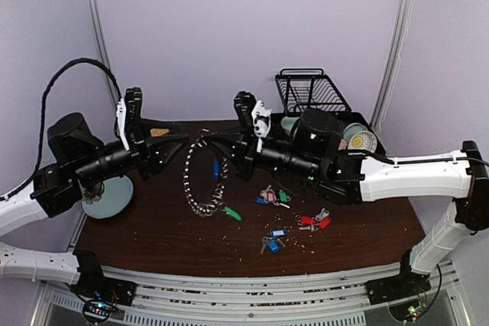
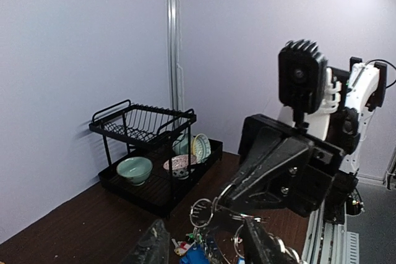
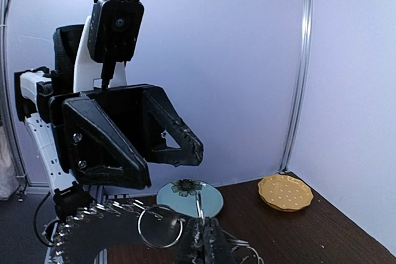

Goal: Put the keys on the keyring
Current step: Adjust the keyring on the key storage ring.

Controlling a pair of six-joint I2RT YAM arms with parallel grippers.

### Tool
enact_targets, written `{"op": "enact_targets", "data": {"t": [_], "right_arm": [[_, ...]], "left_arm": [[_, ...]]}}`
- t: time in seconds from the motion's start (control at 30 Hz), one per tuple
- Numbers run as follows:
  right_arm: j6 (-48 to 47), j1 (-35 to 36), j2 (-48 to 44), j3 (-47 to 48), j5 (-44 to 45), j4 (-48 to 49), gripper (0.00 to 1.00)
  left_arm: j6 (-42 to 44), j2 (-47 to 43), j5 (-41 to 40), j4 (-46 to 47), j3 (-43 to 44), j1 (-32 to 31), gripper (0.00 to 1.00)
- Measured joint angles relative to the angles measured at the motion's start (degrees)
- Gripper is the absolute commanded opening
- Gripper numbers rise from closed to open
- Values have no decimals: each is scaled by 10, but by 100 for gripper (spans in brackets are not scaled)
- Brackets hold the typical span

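The keyring (image 1: 205, 210) hangs as a chain-like loop of small silver rings, its top pinched in my shut right gripper (image 1: 208, 141) above the table's middle. A blue-tagged key (image 1: 216, 167) dangles on it. In the right wrist view the right gripper (image 3: 207, 234) is clamped on a ring (image 3: 159, 227). My left gripper (image 1: 182, 147) faces it from the left, open, its fingertips still short of the held ring (image 2: 203, 212). Loose keys lie on the table: a green one (image 1: 231, 213), a mixed cluster (image 1: 271, 196), red ones (image 1: 315, 221) and blue ones (image 1: 273, 238).
A black dish rack (image 1: 313, 85) with bowls (image 2: 134, 168) stands at the back right. A pale blue plate (image 1: 107, 196) lies under the left arm, and a yellow plate (image 1: 159, 133) sits at the back left. Small crumbs dot the dark table (image 1: 168, 234).
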Motion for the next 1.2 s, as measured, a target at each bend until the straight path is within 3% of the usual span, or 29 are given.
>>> {"op": "enact_targets", "data": {"t": [0.17,0.43,0.63,0.77,1.2], "right_arm": [[40,-20,-3,-38,-94,73,0],[63,-20,-3,-51,-156,138,0],[63,-20,1,-48,-174,151,0],[63,-20,1,-47,-177,156,0],[50,-27,1,-37,-186,157,0]], "left_arm": [[32,2,58,40,0,-1,31],[57,36,95,56,0,-1,28],[62,36,114,83,-6,-1,24],[66,38,132,97,-8,-2,16],[83,56,144,125,-4,-6,17]]}}
